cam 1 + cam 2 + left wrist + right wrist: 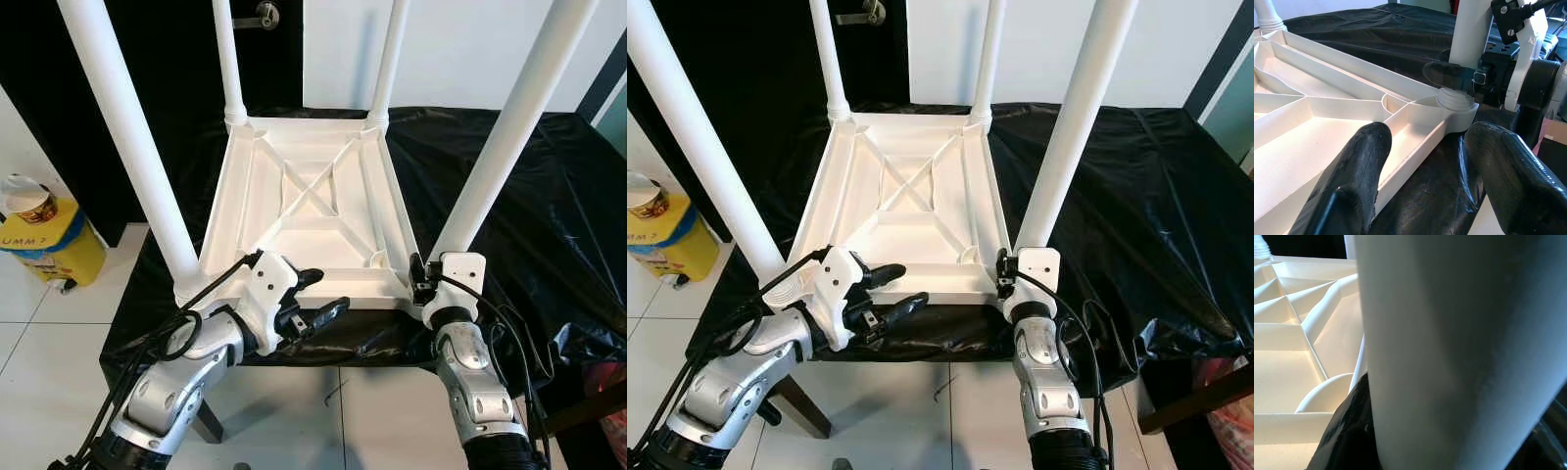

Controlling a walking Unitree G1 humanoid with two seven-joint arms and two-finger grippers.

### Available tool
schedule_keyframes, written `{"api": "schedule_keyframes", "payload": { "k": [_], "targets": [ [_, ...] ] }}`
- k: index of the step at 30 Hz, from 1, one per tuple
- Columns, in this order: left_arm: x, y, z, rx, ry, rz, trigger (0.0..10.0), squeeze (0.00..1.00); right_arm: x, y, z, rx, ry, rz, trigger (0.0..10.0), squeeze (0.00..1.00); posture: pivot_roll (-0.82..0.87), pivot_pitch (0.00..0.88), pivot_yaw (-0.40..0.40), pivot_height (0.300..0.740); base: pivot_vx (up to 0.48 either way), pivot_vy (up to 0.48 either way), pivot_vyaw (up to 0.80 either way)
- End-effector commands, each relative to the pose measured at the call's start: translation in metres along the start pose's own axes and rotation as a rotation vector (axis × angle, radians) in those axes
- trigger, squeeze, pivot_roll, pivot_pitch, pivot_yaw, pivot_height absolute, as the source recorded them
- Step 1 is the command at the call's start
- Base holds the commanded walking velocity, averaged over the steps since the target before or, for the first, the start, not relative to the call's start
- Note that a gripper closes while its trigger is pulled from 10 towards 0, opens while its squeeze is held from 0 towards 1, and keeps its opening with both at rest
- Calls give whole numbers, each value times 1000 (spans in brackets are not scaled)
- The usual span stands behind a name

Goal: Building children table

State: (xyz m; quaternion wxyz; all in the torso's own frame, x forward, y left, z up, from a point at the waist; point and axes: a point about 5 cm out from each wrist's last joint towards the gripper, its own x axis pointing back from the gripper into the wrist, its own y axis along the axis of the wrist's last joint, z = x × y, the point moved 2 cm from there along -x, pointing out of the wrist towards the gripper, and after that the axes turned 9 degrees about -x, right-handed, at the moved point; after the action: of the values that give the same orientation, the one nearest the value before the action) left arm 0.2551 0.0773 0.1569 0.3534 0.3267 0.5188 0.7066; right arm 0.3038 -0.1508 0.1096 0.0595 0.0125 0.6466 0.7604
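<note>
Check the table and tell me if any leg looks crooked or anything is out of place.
Nothing stands out. The white table lies upside down on the black sheet, all four legs seated in their corner sockets. The right gripper grips the near right leg; the left gripper is open at the near edge.

The upturned table top (312, 211) is white moulded plastic, smooth with a soft satin sheen, its ribs catching light. The four table legs (132, 147) look like the same smooth white plastic, slightly glossy. Beneath both grippers, the surface is draped in a black plastic sheet (549, 196), crinkled and shiny. The left gripper (315, 297) has matt black, rubbery-looking fingers (1354, 181) with a fine grain. The right gripper (423, 279) carries a white hard-plastic housing on a brushed silver metal arm. The floor (39, 323) near the left gripper is glossy pale tile.
</note>
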Motion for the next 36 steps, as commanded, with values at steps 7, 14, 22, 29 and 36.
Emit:
{"api": "schedule_keyframes", "payload": {
  "k": [7,14,22,29,36],
  "targets": [
    [2,1,3,2,11,4,10000,0,1,2,-2,17,-5,-2,10000,1000,53,0,-68,740,0,0,0],
    [2,1,4,-5,14,4,10000,0,0,13,-2,8,90,-38,10000,1000,54,0,-60,740,0,0,0],
    [3,2,6,-8,9,6,10000,0,1,21,-8,22,255,-43,10000,0,49,0,-47,740,0,0,0],
    [2,3,8,-15,-2,5,10000,0,-2,25,-10,73,394,-29,10000,0,47,0,-36,740,0,0,0],
    [2,5,10,-22,-5,3,10000,0,-3,23,-8,114,537,11,10000,0,52,0,-29,740,0,0,0]
  ]
}}
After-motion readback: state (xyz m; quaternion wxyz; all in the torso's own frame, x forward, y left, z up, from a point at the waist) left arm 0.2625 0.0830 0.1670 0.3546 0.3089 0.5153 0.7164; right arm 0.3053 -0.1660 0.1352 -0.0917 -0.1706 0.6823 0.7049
